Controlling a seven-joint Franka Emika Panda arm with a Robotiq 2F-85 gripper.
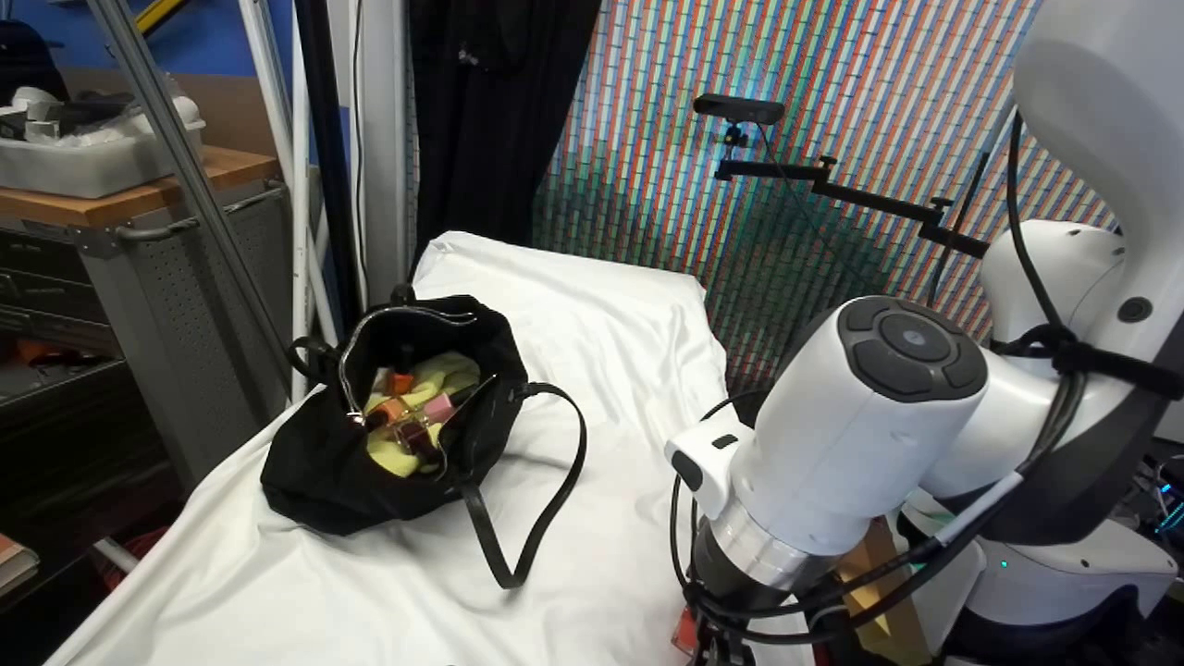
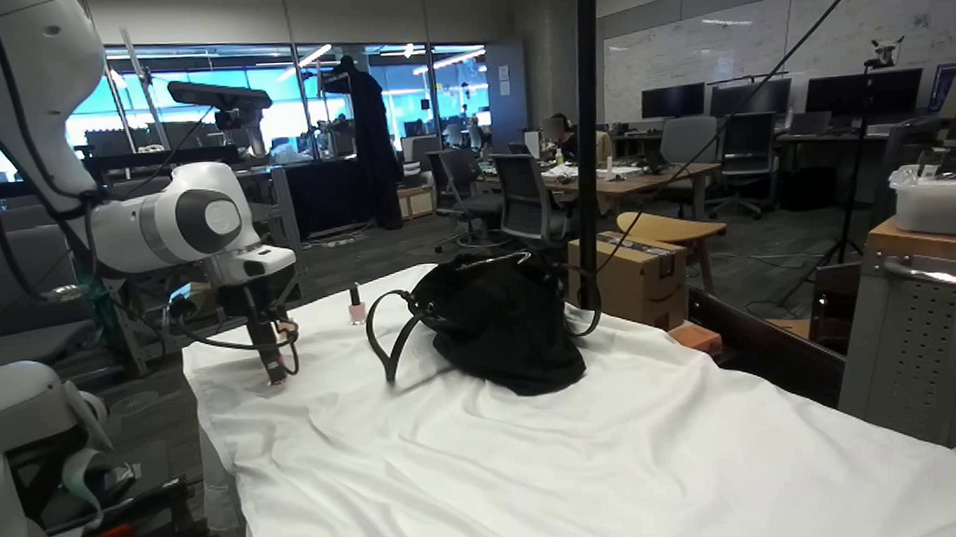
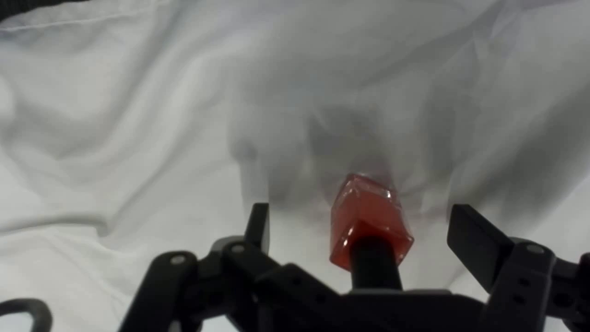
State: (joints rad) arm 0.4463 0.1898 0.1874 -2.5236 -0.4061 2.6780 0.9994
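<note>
Rumpled white cloth (image 2: 497,480) spreads beneath the robot arm (image 2: 129,238), its wrist (image 2: 249,264) bent and its gripper (image 3: 362,226) pointing almost straight down. Fingers (image 3: 477,244) stand wide apart, gripping nothing, at nine and three o'clock of a red bottle (image 3: 368,210) in the wrist view. I see a pink bottle (image 2: 358,312) at the gripper's two o'clock, a black bag (image 2: 514,340) at three, in an exterior view.

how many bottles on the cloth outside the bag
2: red bottle between the open gripper's jaws; pink bottle left of the bag in an exterior view; others may be hidden.
</note>
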